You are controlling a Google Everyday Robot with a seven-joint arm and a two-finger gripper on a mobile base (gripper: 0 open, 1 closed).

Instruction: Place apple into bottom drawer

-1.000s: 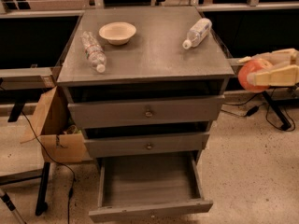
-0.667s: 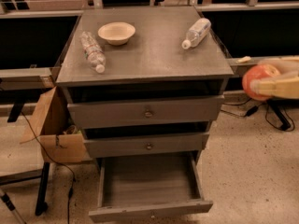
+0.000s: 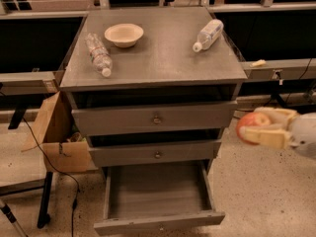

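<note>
The gripper (image 3: 257, 128), fingers clamped on the apple (image 3: 249, 121), has dropped lower right of the cabinet (image 3: 158, 63), nearing the open bottom drawer (image 3: 158, 191), with release apparently next.

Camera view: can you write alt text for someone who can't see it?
A robot gripper at the right edge holds a red apple beside a grey three-drawer cabinet whose bottom drawer is pulled open. On the cabinet top are a beige bowl and two plastic bottles.
</note>
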